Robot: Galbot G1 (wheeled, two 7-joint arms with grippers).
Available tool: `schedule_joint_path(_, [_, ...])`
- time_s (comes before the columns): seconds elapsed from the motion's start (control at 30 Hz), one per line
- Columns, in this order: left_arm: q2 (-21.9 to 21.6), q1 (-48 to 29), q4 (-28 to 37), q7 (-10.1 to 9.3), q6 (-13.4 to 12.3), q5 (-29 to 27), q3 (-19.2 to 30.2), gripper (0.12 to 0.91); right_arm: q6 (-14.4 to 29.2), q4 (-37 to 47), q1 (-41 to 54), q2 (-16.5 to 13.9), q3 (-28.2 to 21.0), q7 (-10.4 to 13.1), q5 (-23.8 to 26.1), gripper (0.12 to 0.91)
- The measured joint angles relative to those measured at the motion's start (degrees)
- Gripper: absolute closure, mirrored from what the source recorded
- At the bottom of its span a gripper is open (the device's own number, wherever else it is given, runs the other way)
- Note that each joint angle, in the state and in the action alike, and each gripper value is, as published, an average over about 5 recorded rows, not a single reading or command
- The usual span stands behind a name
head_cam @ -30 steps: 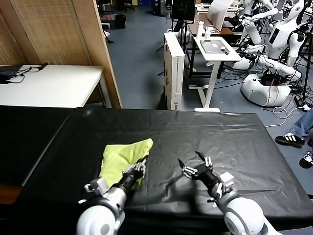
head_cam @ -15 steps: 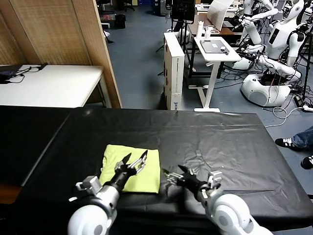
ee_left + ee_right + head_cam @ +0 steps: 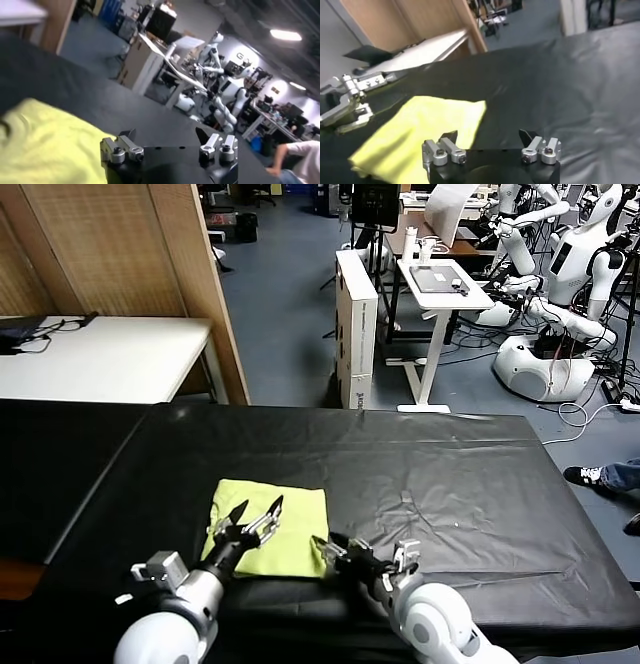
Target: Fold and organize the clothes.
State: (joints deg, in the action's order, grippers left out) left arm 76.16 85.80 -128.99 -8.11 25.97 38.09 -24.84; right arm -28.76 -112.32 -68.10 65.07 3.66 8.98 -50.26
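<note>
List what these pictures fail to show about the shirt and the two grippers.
- Lime yellow-green folded T-shirt: in the head view the open left gripper covers its near-left part; any white print is not visible.
- Same shirt in the left wrist view: cut off by the picture's edge and blurred.
- Right gripper: by the shirt's near-right corner in the head view; contact cannot be told.

The T-shirt (image 3: 272, 527) lies folded on the counter (image 3: 450, 474), left of centre, toward the near edge. The left pincer (image 3: 252, 522) hangs over its near left part, jaws apart. The right pincer (image 3: 338, 550) sits just beside the shirt's near right corner. A box (image 3: 356, 324) stands beyond the far edge.
</note>
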Motion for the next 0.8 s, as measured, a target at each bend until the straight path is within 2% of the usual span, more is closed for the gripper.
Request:
schedule_joint_path(0.13, [-0.1,0.4,-0.1,0.00,0.0,0.0,-0.6,0.123,0.2,0.7,0.0,0.5,0.2,-0.5,0.2,0.755])
schedule_joint_path(0.23, [-0.1,0.7,-0.1,0.01,-0.1,0.1,-1.3,0.123,0.3,1.3,0.1,0.8,0.5,-0.7,0.2,0.873])
schedule_joint_path(0.37, [-0.2,1.1,-0.1,0.03,-0.1,0.2,-1.9,0.123,0.4,1.5,-0.3,0.8,1.0,-0.4,0.4,0.886])
schedule_joint_path(0.5, [-0.4,1.3,-0.1,0.04,-0.3,0.2,-2.5,0.123,-0.8,-0.1,-1.4,-0.3,2.5,2.3,1.7,0.885])
schedule_joint_path(0.63, [-0.4,1.2,0.1,0.04,-0.3,0.2,-2.6,0.123,-3.5,-2.7,-3.0,-2.4,5.4,5.6,3.1,0.885])
schedule_joint_path(0.8, [-0.1,0.5,0.6,0.05,-0.4,0.1,-1.9,0.123,-6.0,-5.0,-4.6,-5.8,9.2,6.5,4.2,0.885])
